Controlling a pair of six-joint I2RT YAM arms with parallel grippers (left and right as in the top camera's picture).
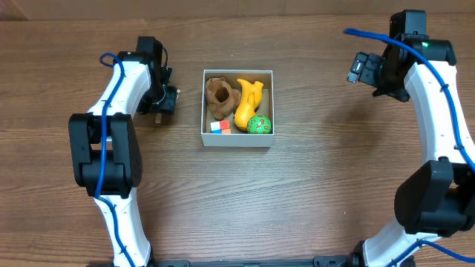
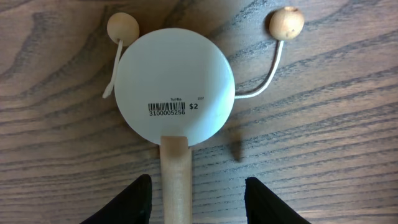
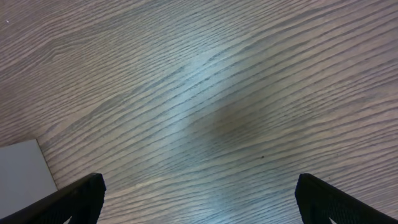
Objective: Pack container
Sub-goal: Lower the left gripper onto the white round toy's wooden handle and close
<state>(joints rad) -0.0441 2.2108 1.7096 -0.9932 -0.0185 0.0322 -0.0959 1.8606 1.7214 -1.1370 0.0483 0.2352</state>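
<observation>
This wood-grain table [image 1: 319, 185] carries two things directly. The container [image 1: 237, 140] sits near the middle. At its nine o'clock, in my left wrist view, a white toy drum [image 2: 174, 93] lies flat, its wooden handle [image 2: 175, 180] toward six and its stringed beads [image 2: 122, 27] at eleven and one.

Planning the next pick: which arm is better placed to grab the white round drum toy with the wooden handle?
Left. The left gripper straddles the wooden handle of the white round drum toy; the right gripper hangs open over the wood-grain table, away from it.
</observation>
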